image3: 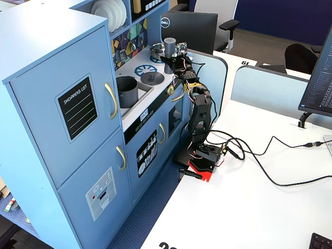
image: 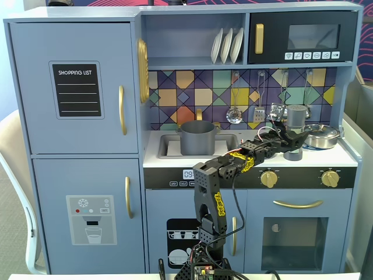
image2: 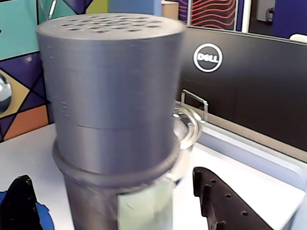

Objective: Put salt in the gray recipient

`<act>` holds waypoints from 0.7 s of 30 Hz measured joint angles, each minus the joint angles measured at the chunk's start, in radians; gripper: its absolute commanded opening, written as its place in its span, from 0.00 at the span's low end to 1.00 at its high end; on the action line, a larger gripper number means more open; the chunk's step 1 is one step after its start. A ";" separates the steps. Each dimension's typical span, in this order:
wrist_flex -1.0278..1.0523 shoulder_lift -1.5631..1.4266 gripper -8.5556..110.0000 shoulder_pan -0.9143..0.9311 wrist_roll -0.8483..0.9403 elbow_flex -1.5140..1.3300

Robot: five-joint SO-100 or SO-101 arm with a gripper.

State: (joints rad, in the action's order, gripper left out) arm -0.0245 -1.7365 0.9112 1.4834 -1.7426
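1. Step in hand: the grasp on the salt [image: 296, 119]. Not lifted, as far as can be judged; base seems to sit on the bench [image: 245, 156] at right of centre in a fixed view.
2. Salt location: right side of the toy kitchen top, just left of the shiny pan [image: 322, 136]; in another fixed view, upper centre of frame [image3: 169, 47], in front of the monitor [image3: 188, 30].
3. Gripper [image: 293, 142] reaching in from lower left around the shaker's lower body. Wrist view: shaker [image2: 112, 120] fills the frame, dark fingers [image2: 225, 203] at lower right and lower left, one each side of it.
4. Jaws: set around the salt, roughly shaker width apart. Contact not visible, so cannot tell whether clamped or just straddling.
5. Gray recipient [image: 197, 137] in the sink recess, centre of a fixed view, well left of the salt; open top, no lid on it. Also at left of centre in another fixed view [image3: 127, 91].
6. Next move, judged: confirm firm squeeze below the cap, lift straight up to clear the pan and the flat lid [image3: 152, 77], carry left over the pot, then tip or lower in.
7. Risk: tall, top-heavy shaker; a low grip may let it tilt during the swing.
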 measured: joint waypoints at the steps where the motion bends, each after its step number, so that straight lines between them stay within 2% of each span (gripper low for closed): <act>1: 0.000 0.014 0.44 -0.008 0.002 0.014; 14: 0.000 0.163 0.42 -0.015 0.025 0.184; 21: 0.002 0.238 0.36 -0.020 0.038 0.255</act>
State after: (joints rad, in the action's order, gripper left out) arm -0.0230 -1.4987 0.8912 1.5217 -1.4880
